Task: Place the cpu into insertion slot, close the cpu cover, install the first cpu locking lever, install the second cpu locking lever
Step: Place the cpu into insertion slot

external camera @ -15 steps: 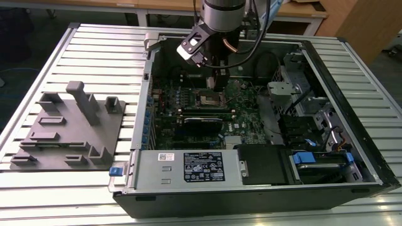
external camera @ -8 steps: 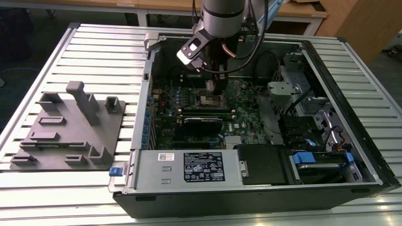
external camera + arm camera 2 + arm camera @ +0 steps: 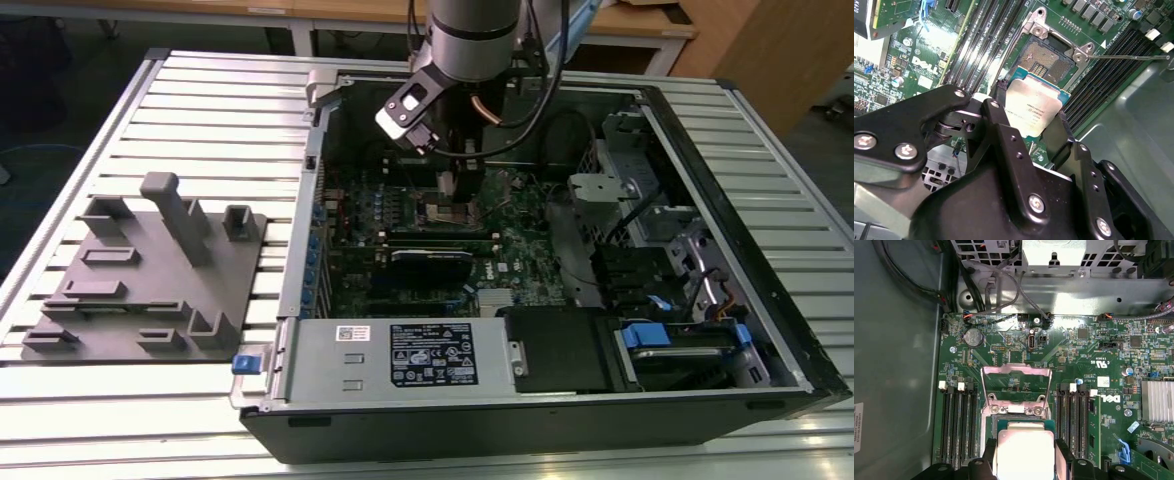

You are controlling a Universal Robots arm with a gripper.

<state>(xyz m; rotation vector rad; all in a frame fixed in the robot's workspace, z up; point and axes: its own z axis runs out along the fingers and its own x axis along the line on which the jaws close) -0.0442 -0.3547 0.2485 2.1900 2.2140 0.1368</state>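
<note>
My gripper [image 3: 1030, 106] is shut on the cpu [image 3: 1036, 112], a pale silvery square chip pinched by its two edges between black fingers [image 3: 999, 120]. In both wrist views the chip hangs just above the insertion slot [image 3: 1046, 57], partly overlapping it and tilted in the second wrist view. The slot's dark contact field is bare. The cpu cover [image 3: 1016, 371] stands swung up and open behind the slot [image 3: 1015, 411]. A thin locking lever [image 3: 1126, 57] sticks out sideways from the socket frame. In the exterior view the gripper [image 3: 447, 180] hovers over the slot [image 3: 451, 212] inside the computer case.
Long black memory slots [image 3: 979, 45] flank the socket on both sides. A finned heat sink [image 3: 1156, 400] and cables [image 3: 999, 285] lie nearby on the board. The case walls [image 3: 534, 400] enclose the work area. A grey fixture [image 3: 147, 270] sits on the table at the exterior view's left.
</note>
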